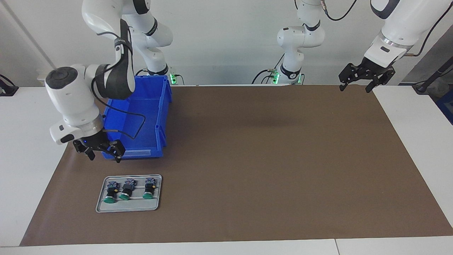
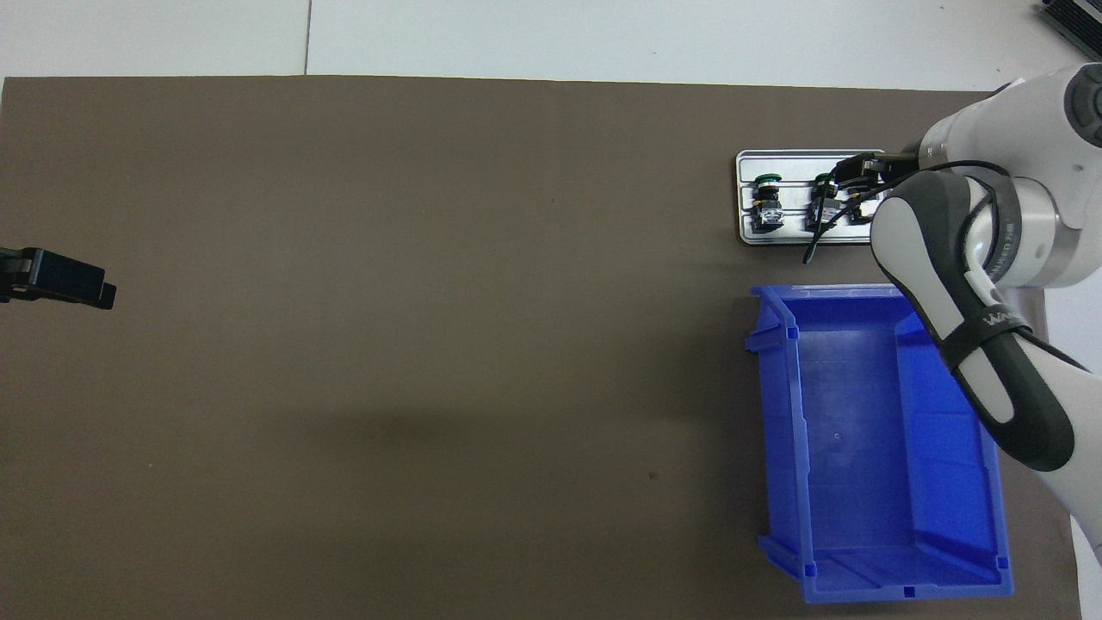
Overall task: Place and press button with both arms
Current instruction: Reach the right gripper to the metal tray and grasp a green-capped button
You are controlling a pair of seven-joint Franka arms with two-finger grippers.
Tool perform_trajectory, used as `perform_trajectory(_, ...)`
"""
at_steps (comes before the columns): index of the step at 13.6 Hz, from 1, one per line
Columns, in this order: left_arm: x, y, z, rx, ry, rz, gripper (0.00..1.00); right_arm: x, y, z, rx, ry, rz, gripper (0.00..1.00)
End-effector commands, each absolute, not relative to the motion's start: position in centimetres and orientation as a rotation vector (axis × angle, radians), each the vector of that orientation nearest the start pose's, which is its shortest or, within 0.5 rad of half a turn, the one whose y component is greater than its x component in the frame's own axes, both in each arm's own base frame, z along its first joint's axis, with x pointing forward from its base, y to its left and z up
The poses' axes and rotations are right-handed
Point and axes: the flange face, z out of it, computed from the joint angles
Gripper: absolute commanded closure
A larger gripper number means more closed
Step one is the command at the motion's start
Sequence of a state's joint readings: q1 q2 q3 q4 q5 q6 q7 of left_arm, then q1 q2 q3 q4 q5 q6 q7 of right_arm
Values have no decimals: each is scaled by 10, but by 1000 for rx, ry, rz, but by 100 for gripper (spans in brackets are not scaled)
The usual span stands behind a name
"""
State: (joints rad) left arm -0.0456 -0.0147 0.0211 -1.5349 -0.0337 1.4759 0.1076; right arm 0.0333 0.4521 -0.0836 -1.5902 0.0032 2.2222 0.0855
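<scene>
Three green-capped buttons lie side by side in a grey tray (image 1: 131, 208) at the right arm's end of the brown mat: one (image 1: 110, 193), a middle one (image 1: 126, 189) and a third (image 1: 149, 187). My right gripper (image 1: 104, 156) hangs open and empty above the tray, touching no button. In the overhead view it (image 2: 848, 189) covers part of the tray (image 2: 742, 198); one button (image 2: 766, 202) shows whole, the other two partly. My left gripper (image 1: 355, 86) waits open and empty in the air over the mat at the left arm's end (image 2: 86, 288).
An open blue bin (image 1: 148, 106) stands nearer to the robots than the tray, at the right arm's end; it shows in the overhead view too (image 2: 861, 430). The right arm's cable hangs over the tray. The brown mat (image 1: 265, 159) covers most of the white table.
</scene>
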Motion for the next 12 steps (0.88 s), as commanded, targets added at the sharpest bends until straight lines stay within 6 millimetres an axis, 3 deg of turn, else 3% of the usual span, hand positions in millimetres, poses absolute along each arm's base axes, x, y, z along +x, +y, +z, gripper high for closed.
perform_trajectory(1, 533, -15, 642, -3155, 194, 76, 0, 704, -8, 377, -3119, 158, -305, 0)
perform_trajectory(4, 533, -15, 642, -3155, 194, 76, 0, 700, -7, 327, -3132, 86, -294, 0)
perform_trajectory(9, 533, -15, 642, -3155, 194, 76, 0, 698, -18, 319, -3137, 93, -283, 3)
perform_trajectory(12, 533, -15, 642, -3155, 194, 76, 0, 694, -18, 299, -3139, 92, -290, 16)
